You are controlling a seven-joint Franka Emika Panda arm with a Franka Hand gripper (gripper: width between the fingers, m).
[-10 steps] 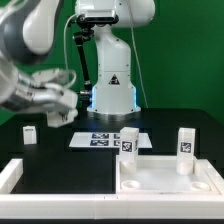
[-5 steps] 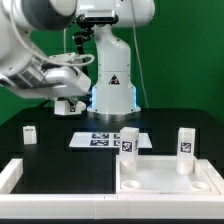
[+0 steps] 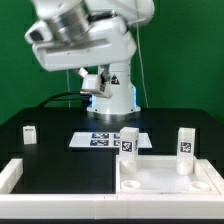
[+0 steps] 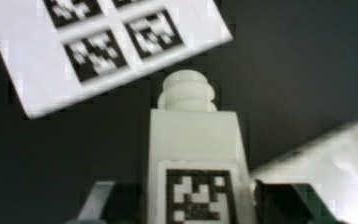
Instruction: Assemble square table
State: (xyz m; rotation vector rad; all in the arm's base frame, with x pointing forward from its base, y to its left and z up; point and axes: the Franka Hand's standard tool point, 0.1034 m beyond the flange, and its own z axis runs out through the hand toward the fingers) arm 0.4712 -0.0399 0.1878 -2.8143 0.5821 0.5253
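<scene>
- Now your arm has risen and swung toward the exterior view's right. The claw (image 3: 94, 84) hangs high over the marker board (image 3: 105, 139), where a second ago it sat low by the table.
- The claw is clamped on a leg (image 4: 195, 150). The wrist view shows it between the fingers (image 4: 99, 203), tag toward the camera, peg pointing at the marker board.
- The slab (image 3: 165, 184) lies at the exterior view's lower right, with two legs (image 3: 128, 142) upright at its far edge. A spare leg (image 3: 30, 133) lies alone, well to the left.
- So the pick looks done. I'd say your next job is carrying this leg to a free slab corner.
</scene>
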